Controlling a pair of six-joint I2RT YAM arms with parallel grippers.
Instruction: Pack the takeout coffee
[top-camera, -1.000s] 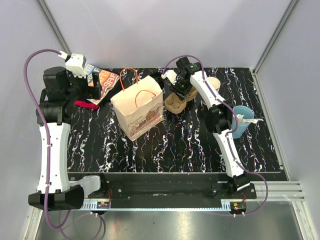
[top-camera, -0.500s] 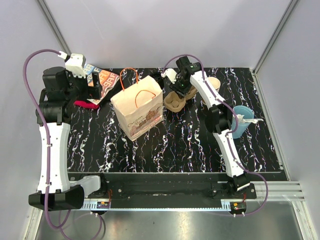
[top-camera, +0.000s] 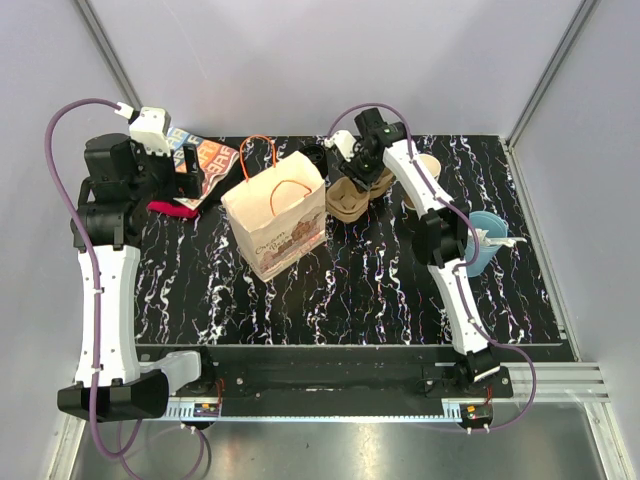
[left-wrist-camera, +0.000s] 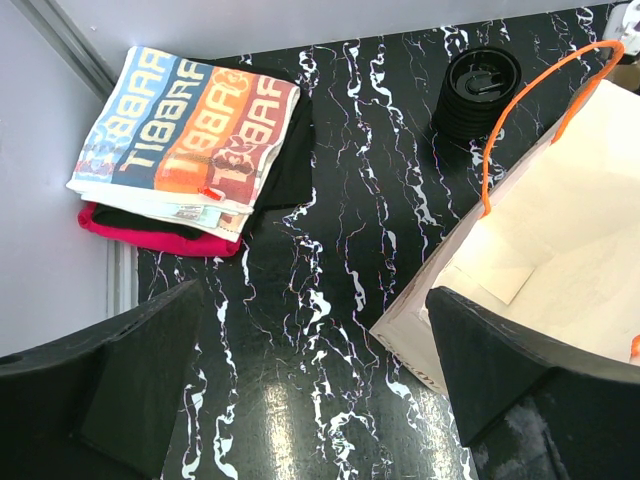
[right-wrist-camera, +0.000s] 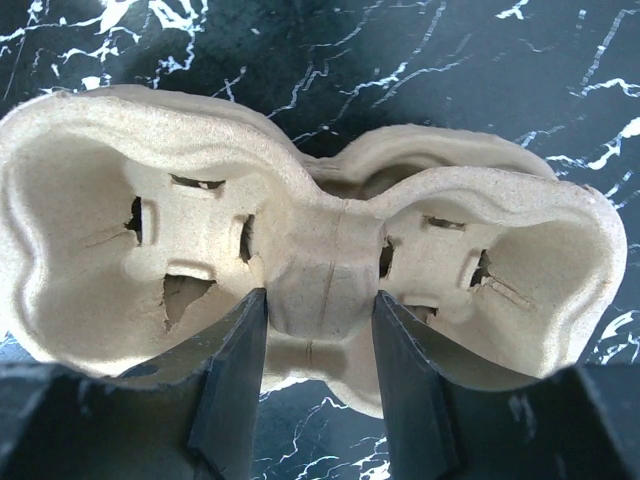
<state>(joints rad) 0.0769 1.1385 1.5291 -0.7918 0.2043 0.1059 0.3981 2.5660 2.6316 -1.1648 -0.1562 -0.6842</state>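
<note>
No brown cup with a black lid, the takeout coffee, shows in any view. A pale pulp cup carrier with two empty wells sits just right of the open paper bag. My right gripper is shut on the carrier's centre ridge, one finger on each side; from above the right gripper covers part of the carrier. My left gripper hangs open above bare table, left of the bag, holding nothing. The left gripper is at the table's far left.
A black ribbed stack of lids stands behind the bag. Folded colourful cloths lie at the back left corner. Lidless paper cups stand at the back right, and a light blue cup with stirrers sits near the right arm.
The right gripper has moved the carrier only slightly. The left arm and the bag have not moved.
</note>
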